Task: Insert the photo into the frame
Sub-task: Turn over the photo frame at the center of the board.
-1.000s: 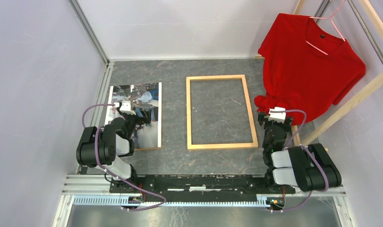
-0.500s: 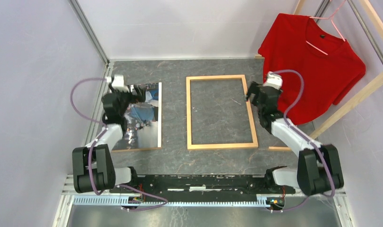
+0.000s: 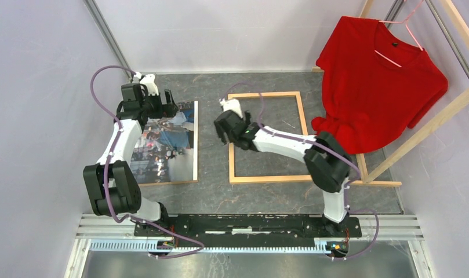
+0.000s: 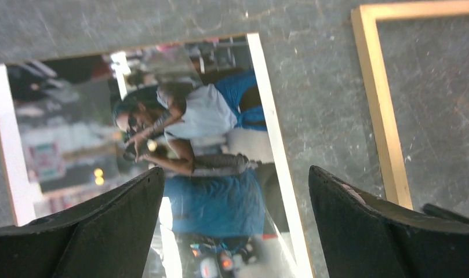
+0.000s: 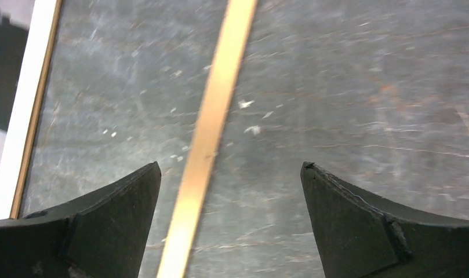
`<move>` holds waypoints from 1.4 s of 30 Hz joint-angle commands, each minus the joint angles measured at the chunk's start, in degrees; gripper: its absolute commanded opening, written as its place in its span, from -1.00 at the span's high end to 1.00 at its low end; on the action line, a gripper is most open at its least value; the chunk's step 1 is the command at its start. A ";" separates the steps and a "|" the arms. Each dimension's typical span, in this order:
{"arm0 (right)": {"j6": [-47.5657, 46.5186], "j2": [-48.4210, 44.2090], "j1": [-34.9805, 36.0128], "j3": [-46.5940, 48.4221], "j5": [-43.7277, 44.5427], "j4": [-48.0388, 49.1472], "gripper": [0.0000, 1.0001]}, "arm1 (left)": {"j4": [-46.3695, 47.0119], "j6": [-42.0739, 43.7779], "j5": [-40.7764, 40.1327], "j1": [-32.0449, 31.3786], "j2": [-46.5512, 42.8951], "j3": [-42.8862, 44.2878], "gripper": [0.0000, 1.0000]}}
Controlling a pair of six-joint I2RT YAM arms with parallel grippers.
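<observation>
**Photo** (image 3: 174, 152). Flat on the grey surface (image 3: 214, 194), left of centre. Long axis runs from the near edge to the far wall. White border on the right side and the left side. A thin brown edge shows along its near end, and what that belongs to cannot be told.

**Frame** (image 3: 272, 178). Flat on the same surface, to the right of the photo and parallel to it, with a strip of bare surface between them. Nothing lies inside its rails.

**Left fingers** (image 4: 104, 231). Spread wide, holding nothing, poised over the photo's far end. The print lies directly below them, its right border running between the two tips.

**Right fingers** (image 5: 365, 231). Spread wide, holding nothing, straddling the frame's left rail from above, not touching it.

**Bearing for the next move.** The left arm is nearer the photo. The frame lies to the photo's right, so the print likely has to travel sideways, keeping its long axis as it is.
</observation>
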 commanded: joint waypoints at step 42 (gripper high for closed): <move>25.80 -0.21 4.47 19.34 -17.23 -4.74 1.00 | -15.83 6.74 6.11 0.27 -6.35 -7.93 -1.00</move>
